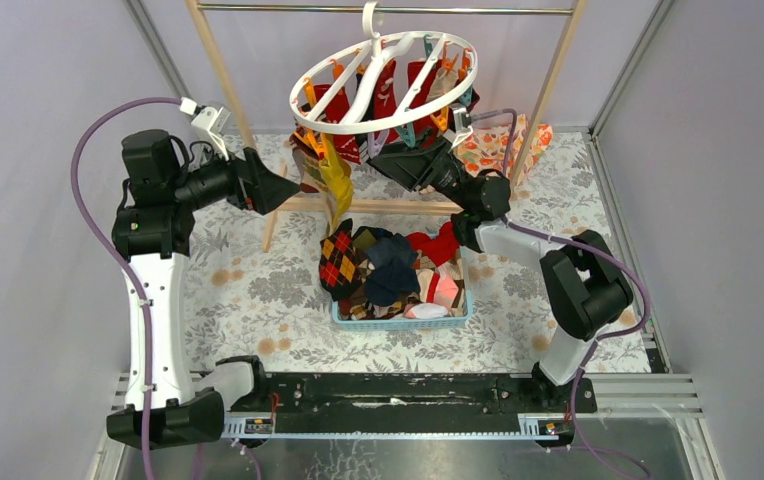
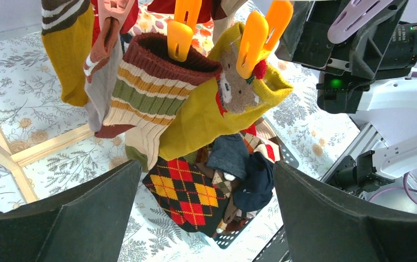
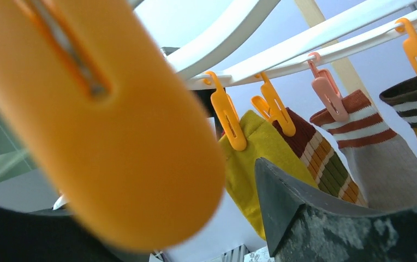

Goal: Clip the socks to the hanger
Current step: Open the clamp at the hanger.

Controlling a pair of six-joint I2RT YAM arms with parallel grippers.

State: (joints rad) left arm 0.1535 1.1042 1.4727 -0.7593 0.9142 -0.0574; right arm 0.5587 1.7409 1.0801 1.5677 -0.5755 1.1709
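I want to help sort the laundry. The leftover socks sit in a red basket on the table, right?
Not red: the basket is light blue, as the top view shows. The leftover socks do sit in it on the table.

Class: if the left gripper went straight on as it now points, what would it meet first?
Most likely the yellow sock hanging from an orange clip, dead ahead of the open left gripper; depth is hard to judge.
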